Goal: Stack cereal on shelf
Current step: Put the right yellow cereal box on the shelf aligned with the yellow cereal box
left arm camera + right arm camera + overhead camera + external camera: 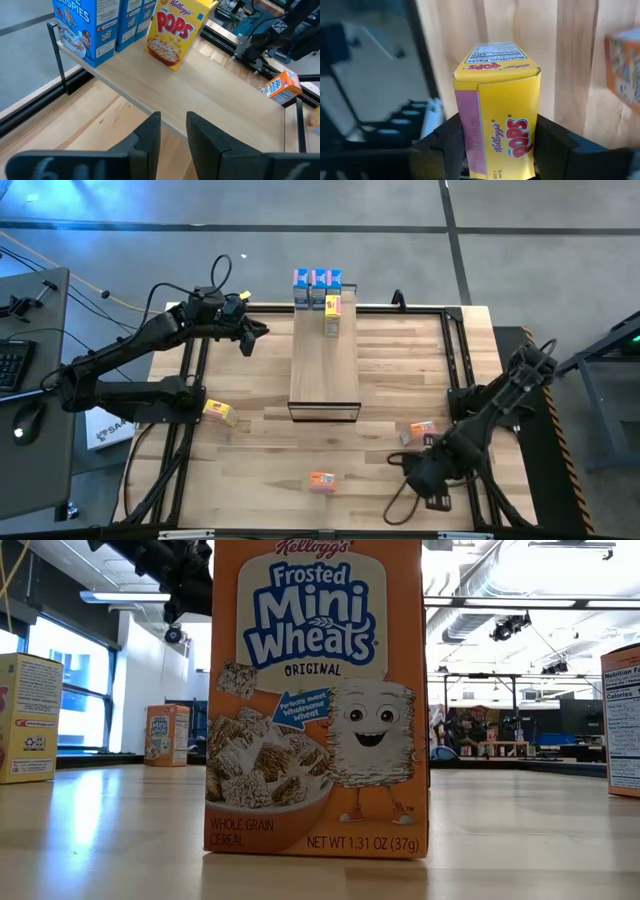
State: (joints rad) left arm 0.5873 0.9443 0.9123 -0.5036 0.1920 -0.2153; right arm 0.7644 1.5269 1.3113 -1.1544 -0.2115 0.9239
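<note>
Standing between the right tool (pixel 497 145) fingers, apparently gripped: yellow cereal box (pixel 497 107).

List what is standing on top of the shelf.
On the shelf, at its far end, stand blue cereal boxes in a row and one yellow box before them. Whether more hide behind the blue ones cannot be seen.

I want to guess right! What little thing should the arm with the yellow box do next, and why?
Probably carry it over to the shelf. In the right wrist view the yellow cereal box sits between the right gripper jaws, which flank its sides, and the shelf has bare room. The left gripper waits beside that shelf, holding nothing.
</note>
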